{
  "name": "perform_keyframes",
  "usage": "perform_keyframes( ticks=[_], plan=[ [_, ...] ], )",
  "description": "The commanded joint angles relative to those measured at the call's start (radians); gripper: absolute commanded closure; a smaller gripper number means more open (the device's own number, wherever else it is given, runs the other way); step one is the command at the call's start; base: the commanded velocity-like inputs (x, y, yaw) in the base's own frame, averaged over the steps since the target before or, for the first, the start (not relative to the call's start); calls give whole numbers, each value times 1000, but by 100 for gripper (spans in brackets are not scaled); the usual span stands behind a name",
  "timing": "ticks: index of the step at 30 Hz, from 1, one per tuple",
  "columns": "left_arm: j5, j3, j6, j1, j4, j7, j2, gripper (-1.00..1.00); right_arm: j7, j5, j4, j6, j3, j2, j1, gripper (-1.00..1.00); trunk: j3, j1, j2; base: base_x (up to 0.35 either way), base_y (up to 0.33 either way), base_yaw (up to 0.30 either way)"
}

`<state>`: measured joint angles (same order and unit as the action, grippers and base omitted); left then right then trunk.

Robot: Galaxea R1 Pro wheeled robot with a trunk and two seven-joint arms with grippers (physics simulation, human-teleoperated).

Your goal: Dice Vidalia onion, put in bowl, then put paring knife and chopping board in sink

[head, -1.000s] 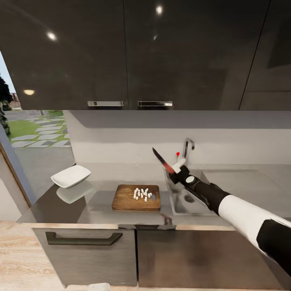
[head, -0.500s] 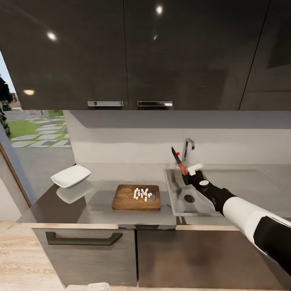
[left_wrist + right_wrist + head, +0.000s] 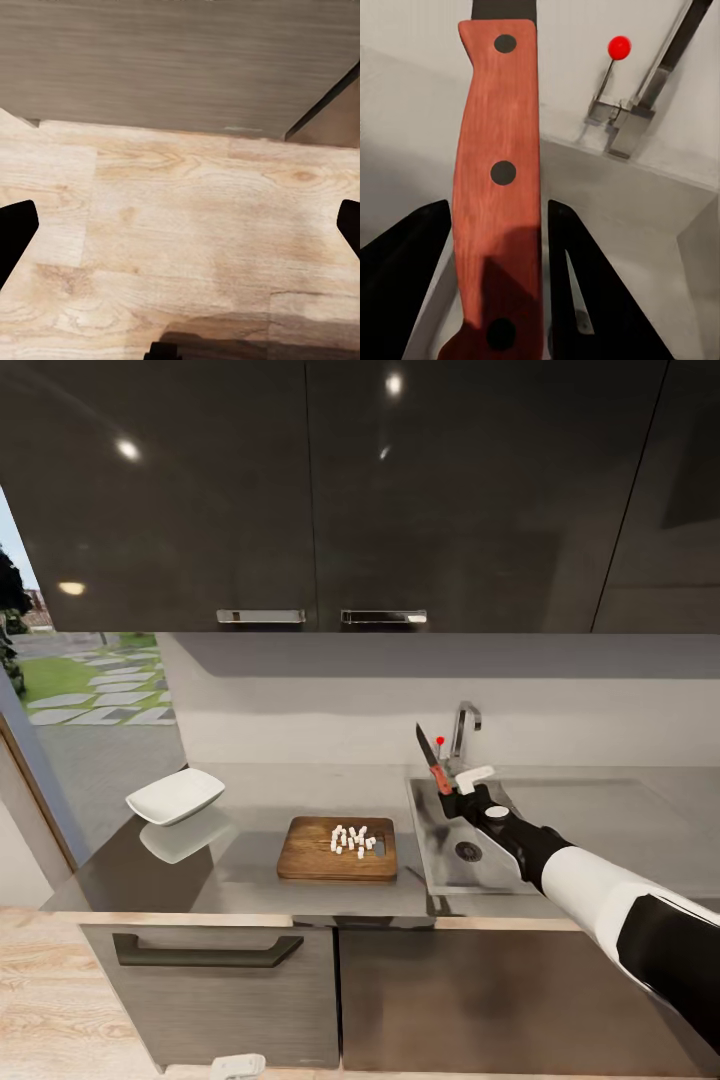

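Note:
My right gripper is shut on the red handle of the paring knife and holds it above the back left part of the sink, blade pointing up and back. In the right wrist view the knife handle sits between the two dark fingers. The diced onion lies as small white cubes on the chopping board, left of the sink. The white bowl stands on the countertop at the far left. My left gripper is open over the wooden floor.
The chrome tap with its red knob rises just behind the knife; the tap also shows in the right wrist view. Dark wall cabinets hang above. A cabinet front stands ahead of the left gripper.
The right arm carried the knife rightward from beside the board to above the sink, then eased slightly left and back. Board, diced onion and bowl stayed put.

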<state>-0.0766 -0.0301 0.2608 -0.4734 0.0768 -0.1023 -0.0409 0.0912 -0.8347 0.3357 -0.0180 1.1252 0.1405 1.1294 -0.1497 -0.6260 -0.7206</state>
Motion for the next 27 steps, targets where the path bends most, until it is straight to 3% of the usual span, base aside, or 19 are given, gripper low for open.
perform_keyframes(
  ticks=[1,12,13,15,17,27],
  plan=[
    [-8,-4,8,-2,5,-1,-1,-100,5,-10,2,-2,8,1,1,100,-2,0,-1,0,0,0],
    [-8,-4,9,-2,5,-2,0,-100,5,-11,-18,0,7,2,1,100,-2,0,-1,0,0,0],
    [-8,-4,9,-2,4,-2,1,-100,5,-29,-30,1,7,2,1,100,-2,0,-1,0,0,0],
    [-8,-4,8,-2,4,-2,1,-100,4,-106,-49,1,8,1,1,100,-2,0,-1,0,0,0],
    [-8,-4,6,-2,4,-2,0,-100,4,-147,-64,1,9,-1,0,100,-2,0,-1,0,0,0],
    [-8,-4,-1,-2,6,-3,0,-100,13,-164,-119,4,10,-23,-90,100,-2,0,-1,0,0,0]
  ],
)
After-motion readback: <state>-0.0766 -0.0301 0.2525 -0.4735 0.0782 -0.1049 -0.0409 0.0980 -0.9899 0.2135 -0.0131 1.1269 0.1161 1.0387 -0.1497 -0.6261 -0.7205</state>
